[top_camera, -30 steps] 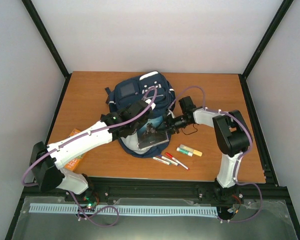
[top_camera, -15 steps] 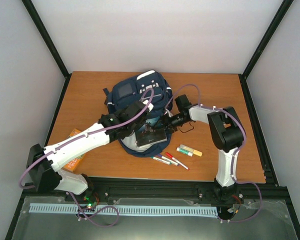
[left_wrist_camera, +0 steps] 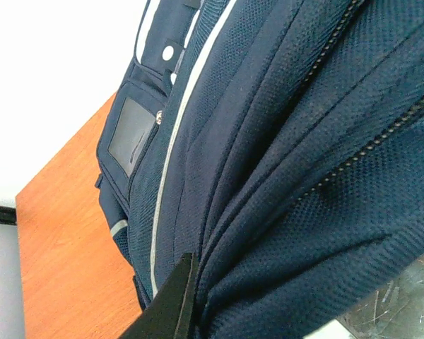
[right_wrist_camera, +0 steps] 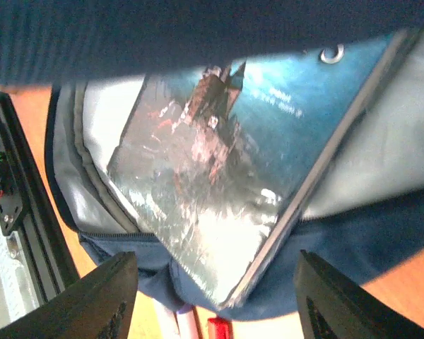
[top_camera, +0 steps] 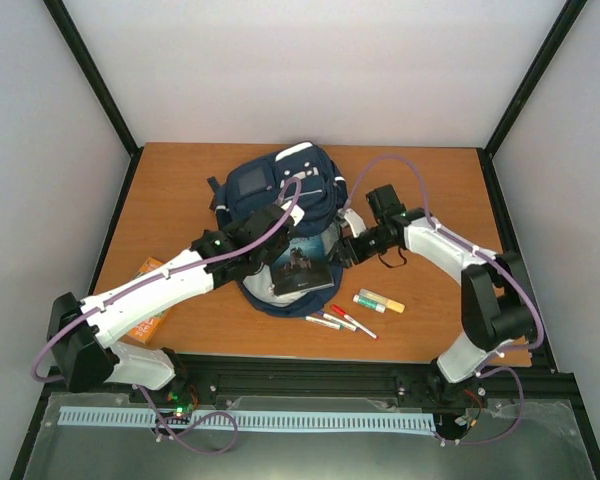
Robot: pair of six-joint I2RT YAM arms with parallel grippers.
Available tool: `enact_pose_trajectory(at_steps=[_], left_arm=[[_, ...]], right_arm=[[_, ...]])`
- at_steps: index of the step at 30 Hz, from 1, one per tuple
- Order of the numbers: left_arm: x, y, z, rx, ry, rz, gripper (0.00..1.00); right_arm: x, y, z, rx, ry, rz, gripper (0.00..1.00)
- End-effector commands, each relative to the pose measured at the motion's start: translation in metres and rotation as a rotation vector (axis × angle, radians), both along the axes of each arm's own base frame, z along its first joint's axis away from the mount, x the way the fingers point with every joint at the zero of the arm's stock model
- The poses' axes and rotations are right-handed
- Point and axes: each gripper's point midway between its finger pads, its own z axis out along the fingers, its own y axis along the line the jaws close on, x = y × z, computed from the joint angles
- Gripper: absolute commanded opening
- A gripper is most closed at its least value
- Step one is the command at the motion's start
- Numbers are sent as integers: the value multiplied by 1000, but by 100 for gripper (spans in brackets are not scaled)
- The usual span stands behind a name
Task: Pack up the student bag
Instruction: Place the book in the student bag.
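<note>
Pinching the upper fabric of the navy student bag (top_camera: 280, 185) at mid-table with the left gripper (top_camera: 285, 225) clamped tight; holding the right gripper (top_camera: 340, 250) spread wide and empty, just right of the book (top_camera: 302, 268) lying in the bag's opening.

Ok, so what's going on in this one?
A robot is packing the student bag on the table. The left tool is shut on the bag's fabric, holding the main compartment open. A book lies inside the opening; the right tool is open next to it, gripping nothing. Pens and markers lie on the table to the bag's right, not yet packed.
</note>
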Motion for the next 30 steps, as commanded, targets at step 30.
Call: enact_pose_trajectory(at_steps=[30], left_arm=[[4, -10, 53, -221, -122, 14, 1]], right_arm=[[-66, 65, -45, -561, -1043, 829, 34]])
